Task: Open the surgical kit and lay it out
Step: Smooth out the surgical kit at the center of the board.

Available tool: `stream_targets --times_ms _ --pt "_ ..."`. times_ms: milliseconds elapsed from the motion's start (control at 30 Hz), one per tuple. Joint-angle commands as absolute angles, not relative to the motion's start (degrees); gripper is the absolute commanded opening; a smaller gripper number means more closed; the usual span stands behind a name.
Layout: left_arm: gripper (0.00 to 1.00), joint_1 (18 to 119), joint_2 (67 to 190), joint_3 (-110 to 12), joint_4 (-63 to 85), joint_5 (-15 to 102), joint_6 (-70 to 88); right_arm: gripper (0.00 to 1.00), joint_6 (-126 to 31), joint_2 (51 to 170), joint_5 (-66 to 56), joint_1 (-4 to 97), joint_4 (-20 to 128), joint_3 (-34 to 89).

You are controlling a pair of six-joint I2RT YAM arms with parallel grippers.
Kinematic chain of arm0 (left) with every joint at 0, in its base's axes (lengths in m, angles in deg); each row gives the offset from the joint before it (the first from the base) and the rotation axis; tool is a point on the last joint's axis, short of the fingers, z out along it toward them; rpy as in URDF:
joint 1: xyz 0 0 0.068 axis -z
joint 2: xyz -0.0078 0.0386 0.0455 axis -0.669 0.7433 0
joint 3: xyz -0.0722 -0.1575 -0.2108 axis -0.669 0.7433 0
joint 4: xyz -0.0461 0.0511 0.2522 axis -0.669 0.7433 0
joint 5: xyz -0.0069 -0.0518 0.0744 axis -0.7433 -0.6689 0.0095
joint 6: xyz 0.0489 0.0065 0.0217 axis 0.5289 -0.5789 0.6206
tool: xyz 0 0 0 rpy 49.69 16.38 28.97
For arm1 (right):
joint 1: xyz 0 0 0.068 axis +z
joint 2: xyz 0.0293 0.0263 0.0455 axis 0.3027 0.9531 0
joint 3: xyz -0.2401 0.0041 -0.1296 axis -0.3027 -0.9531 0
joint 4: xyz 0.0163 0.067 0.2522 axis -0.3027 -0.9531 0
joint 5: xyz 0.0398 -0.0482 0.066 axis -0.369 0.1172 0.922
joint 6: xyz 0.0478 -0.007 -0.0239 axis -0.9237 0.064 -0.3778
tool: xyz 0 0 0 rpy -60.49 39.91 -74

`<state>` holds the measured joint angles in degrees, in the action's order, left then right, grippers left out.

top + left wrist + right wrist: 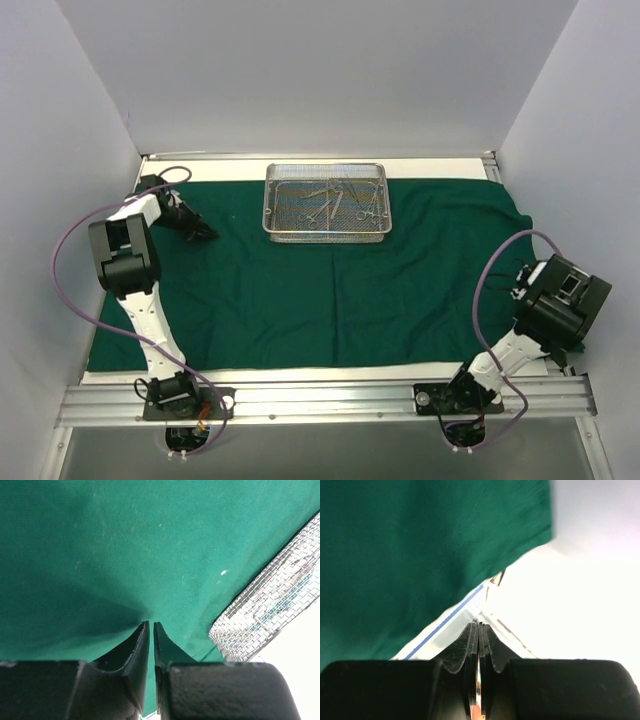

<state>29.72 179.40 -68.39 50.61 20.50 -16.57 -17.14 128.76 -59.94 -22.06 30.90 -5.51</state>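
White table [215,168], bare strip showing at the back edge and another at the near edge. Metal rail [330,398] runs across the near edge of the table. Plain white walls on three sides: back wall [320,70], left wall [50,150], right wall [590,130]. Right wrist view: thin blue line [450,617] along a table edge, overexposed white beyond it.

The tray [325,236], holding the instruments [322,205], sits on the cloth [330,300] at its far middle edge.
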Motion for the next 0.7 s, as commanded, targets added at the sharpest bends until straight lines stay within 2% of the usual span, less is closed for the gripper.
stream_targets --times_ms 0,167,300,533,667 --pt "0.15 29.16 177.33 -68.2 48.09 19.91 -15.57 0.0 -14.52 124.76 -60.35 -17.73 29.85 -3.46" --pt "0.15 29.33 177.95 -67.15 46.77 19.82 -16.53 0.0 -15.49 123.08 -59.5 -10.51 30.18 2.52" --pt "0.15 29.33 178.21 -69.25 47.91 19.91 -16.71 0.0 -18.38 130.71 -56.86 -10.16 30.18 6.39" --pt "0.15 29.24 175.93 -69.35 49.85 20.26 -16.09 0.0 -21.29 137.4 -55.34 -12.0 37.56 -1.68" --pt "0.15 28.81 175.4 -69.0 51.08 21.13 -14.78 0.0 -21.2 134.43 -55.6 -15.59 39.94 -6.96"
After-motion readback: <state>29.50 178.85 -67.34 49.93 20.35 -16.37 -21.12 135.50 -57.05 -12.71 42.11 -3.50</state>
